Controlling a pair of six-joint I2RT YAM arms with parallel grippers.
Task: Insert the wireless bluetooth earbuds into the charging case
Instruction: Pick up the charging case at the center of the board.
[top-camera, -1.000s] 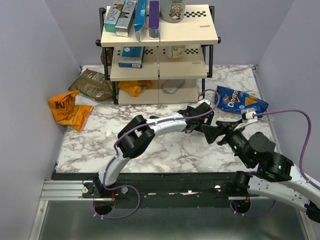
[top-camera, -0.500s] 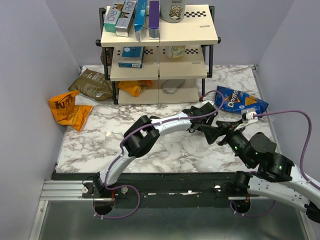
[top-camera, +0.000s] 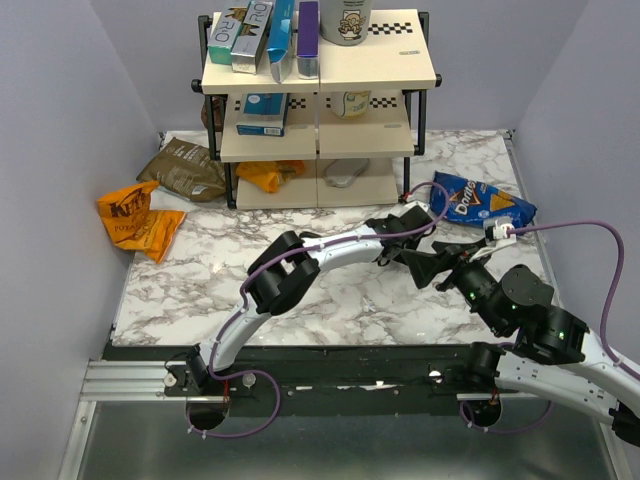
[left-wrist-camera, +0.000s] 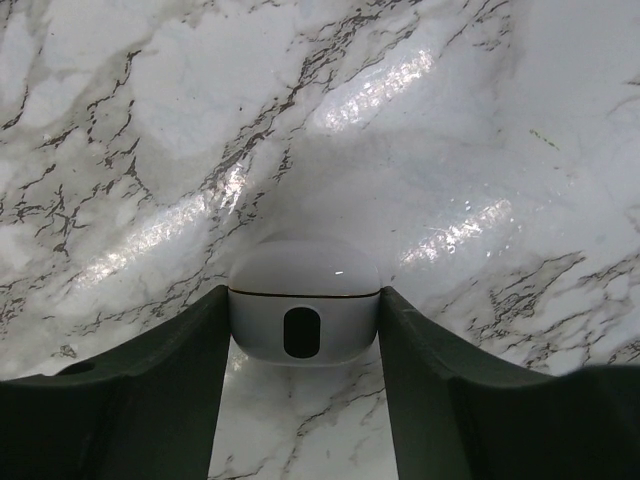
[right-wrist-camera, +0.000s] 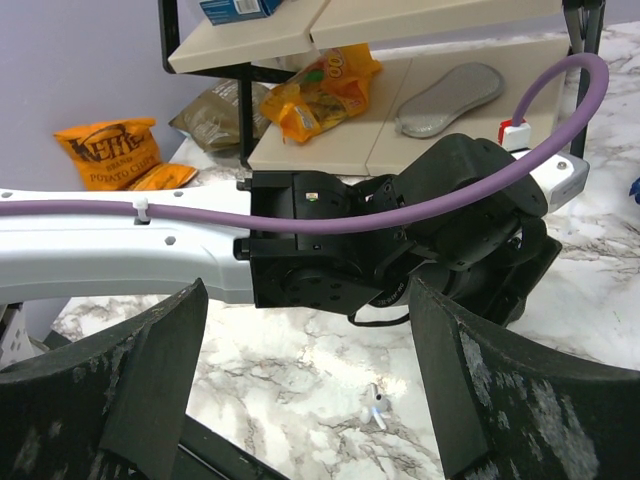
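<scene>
The charging case (left-wrist-camera: 304, 280) is a small white rounded case with its lid down and a dark oval mark on its front. It stands on the marble table (left-wrist-camera: 200, 120) in the left wrist view. My left gripper (left-wrist-camera: 305, 296) is shut on it, and both dark fingers (left-wrist-camera: 180, 370) touch its sides. The wireless bluetooth earbuds (right-wrist-camera: 377, 408) show as small white stemmed pieces lying on the marble in the right wrist view. My right gripper (right-wrist-camera: 308, 292) hangs open above them with nothing between its fingers. In the top view the two grippers meet right of centre, left gripper (top-camera: 392, 246) beside right gripper (top-camera: 424, 266).
A three-tier shelf rack (top-camera: 320, 100) with boxes stands at the back. A blue Doritos bag (top-camera: 485, 203) lies to the right of it. An orange chip bag (top-camera: 135, 218) and a brown bag (top-camera: 185, 168) lie at the left. The left arm (right-wrist-camera: 120, 250) crosses in front of my right gripper.
My left gripper has reached a little further right and its fingers have closed in onto the case. The right arm has not moved.
</scene>
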